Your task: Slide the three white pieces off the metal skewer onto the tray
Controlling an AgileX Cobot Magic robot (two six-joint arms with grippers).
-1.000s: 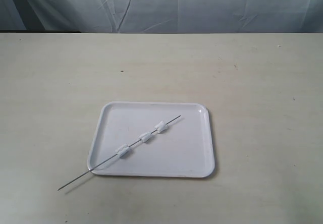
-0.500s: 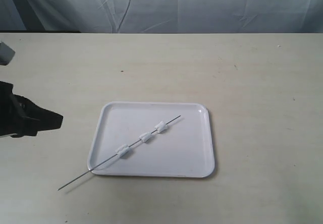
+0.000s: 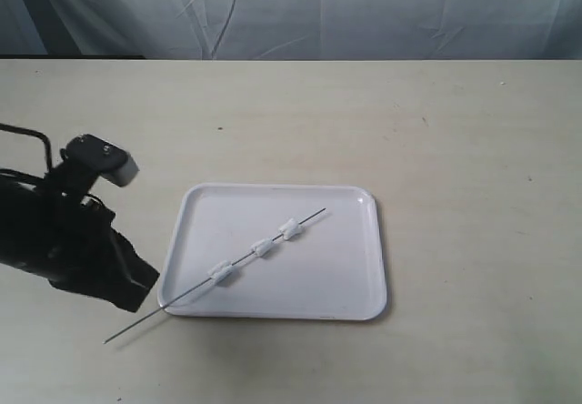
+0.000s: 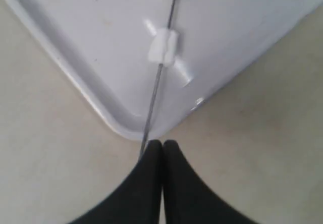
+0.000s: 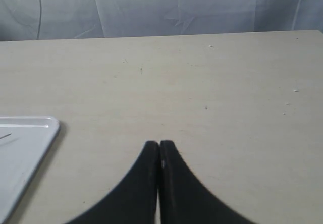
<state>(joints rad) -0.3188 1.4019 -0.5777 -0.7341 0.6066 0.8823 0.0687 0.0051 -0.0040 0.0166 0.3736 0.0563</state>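
The white tray [image 3: 338, 272] lies mid-table. Across it runs the thin metal skewer [image 3: 182, 296], slanting from far right to near left, its near end sticking out over the tray's left front corner onto the table. Three white pieces [image 3: 263, 248] are threaded on it, spaced apart, over the tray. My left gripper [image 3: 145, 290] is shut, its tips just above the skewer's overhanging end. In the left wrist view the skewer [image 4: 155, 95] passes under the shut fingertips [image 4: 162, 144], with a piece [image 4: 163, 47] further along. My right gripper [image 5: 160, 144] is shut over bare table, holding nothing.
The left arm's black body [image 3: 64, 240] lies over the table left of the tray. A pale cloth backdrop [image 3: 318, 8] hangs behind the table's far edge. The tray's corner [image 5: 25, 133] shows in the right wrist view, off to one side of the gripper.
The left arm has come in from the left edge and swung down toward the tray's left front corner, over the skewer's near end. Skewer, pieces and tray have not moved.
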